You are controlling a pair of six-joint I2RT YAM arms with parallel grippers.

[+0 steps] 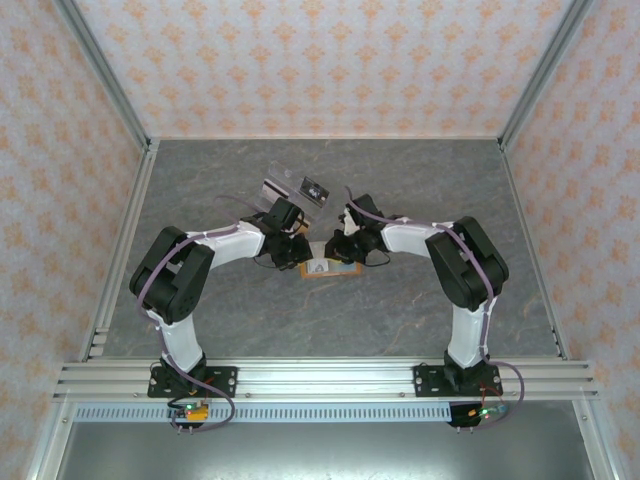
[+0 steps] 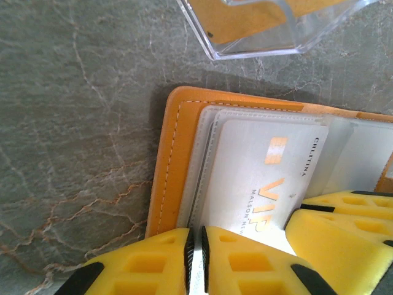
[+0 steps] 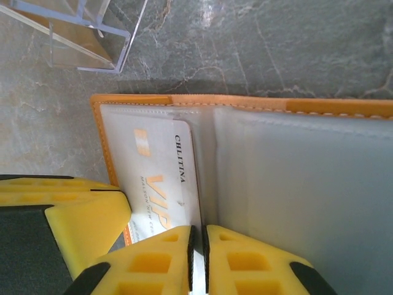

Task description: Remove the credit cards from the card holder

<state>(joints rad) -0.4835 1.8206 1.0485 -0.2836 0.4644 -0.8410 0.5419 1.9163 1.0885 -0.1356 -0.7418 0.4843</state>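
We judge the step in hand to be drawing 1 card out of its pocket. The card holder (image 2: 161, 184) lies open and flat on the table (image 2: 73, 123), and a pale card (image 2: 258, 178) marked VIP sits in 1 of its clear pockets with most of its face showing. In the left wrist view the left gripper (image 2: 196, 246) has its 2 pads pressed together at the near edge of the holder, with a thin pale sliver between them. We cannot tell whether that sliver is the card's edge, the pocket's sheet, or nothing held at all. The right gripper (image 3: 198, 246) looks the same, pads together, set at the fold just beside the card's long edge. As we see it, the next move calls for 1 gripper to pin the holder down while the other slides the card out through the pocket's opening, low and flat, so the holder does not lift with it. The left wrist view shows a clear box (image 2: 258, 43) just beyond the holder with something tan inside, a likely place to put the card. The right wrist view shows the holder's other half, a grey pocket (image 3: 307, 184) in which we make out no card. The top view shows both arms bent inward, meeting over the holder near the middle of the table.
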